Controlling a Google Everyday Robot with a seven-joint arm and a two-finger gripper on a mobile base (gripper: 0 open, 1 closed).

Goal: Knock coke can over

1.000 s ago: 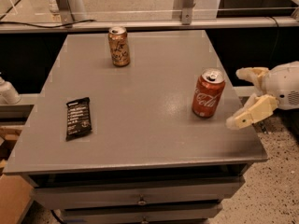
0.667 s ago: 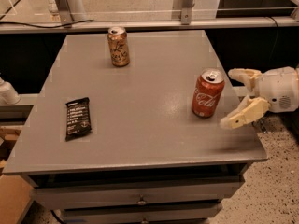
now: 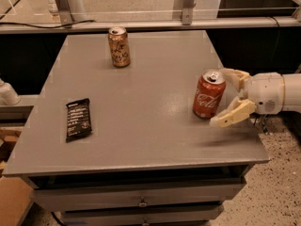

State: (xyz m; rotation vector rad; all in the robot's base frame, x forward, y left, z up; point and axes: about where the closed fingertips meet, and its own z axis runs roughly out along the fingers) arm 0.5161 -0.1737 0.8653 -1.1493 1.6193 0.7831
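The coke can [image 3: 209,94], red with white script and a silver top, stands upright on the right side of the grey table [image 3: 141,112]. My gripper [image 3: 222,97] reaches in from the right at can height. It is open, with one cream finger behind the can's top and the other finger low at the can's right side. The fingertips are very close to the can; I cannot tell if they touch it.
A gold-brown can [image 3: 119,46] stands upright at the back middle of the table. A black snack bar wrapper [image 3: 78,119] lies flat at the left. The table's right edge is just past the coke can. Drawers sit below the front edge.
My gripper has moved left toward the coke can, from beside the table's right edge to right next to the can. The can still stands upright.
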